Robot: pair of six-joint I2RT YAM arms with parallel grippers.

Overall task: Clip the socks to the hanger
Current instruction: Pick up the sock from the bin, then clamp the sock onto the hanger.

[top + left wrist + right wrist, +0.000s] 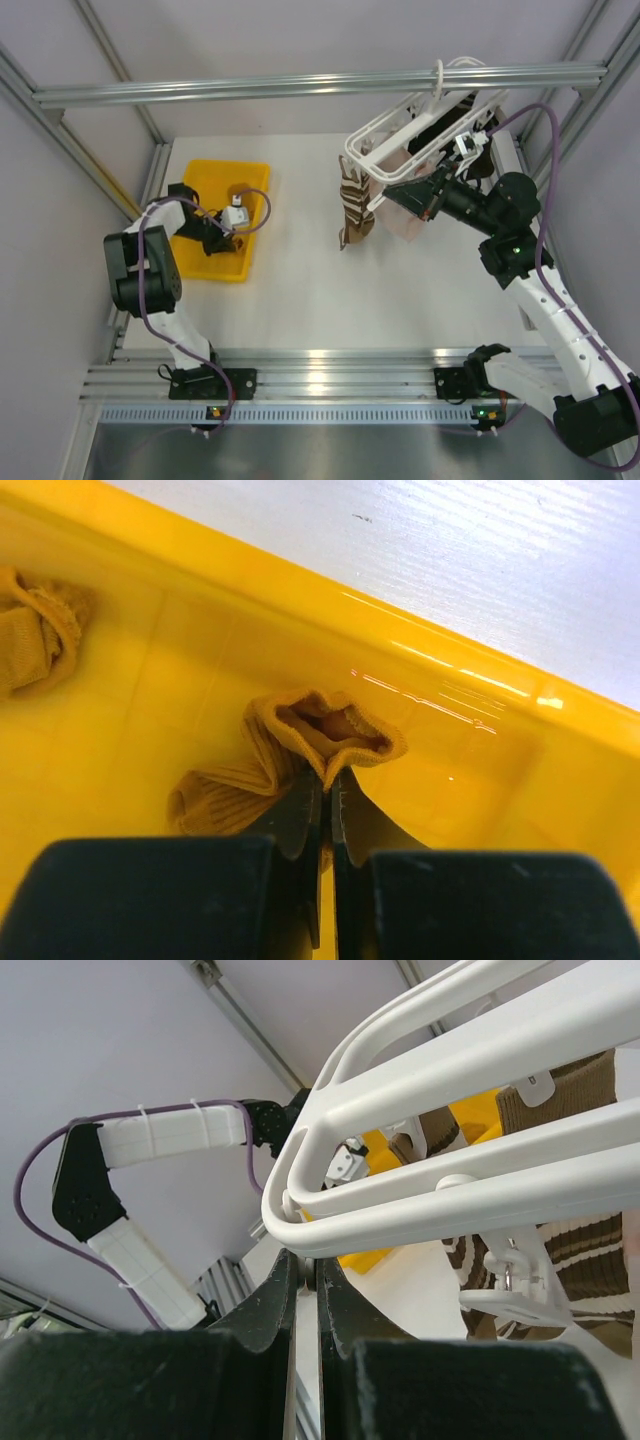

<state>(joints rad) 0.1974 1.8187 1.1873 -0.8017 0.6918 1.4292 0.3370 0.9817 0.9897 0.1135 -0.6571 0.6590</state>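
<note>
Left tool (327,780) on sock (300,735) in tray (480,770)

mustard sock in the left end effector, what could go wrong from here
1. The left end effector pinches only the cuff edge of the mustard sock; it may slip out on lifting.
2. The right end effector is shut at the rim of the hanger; a nudge could swing it and the striped sock hanging from it.

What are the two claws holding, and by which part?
The left gripper pinches a mustard sock by its open cuff, inside the yellow tray. The right gripper is shut beneath the hanger; any hold there cannot be told.
</note>
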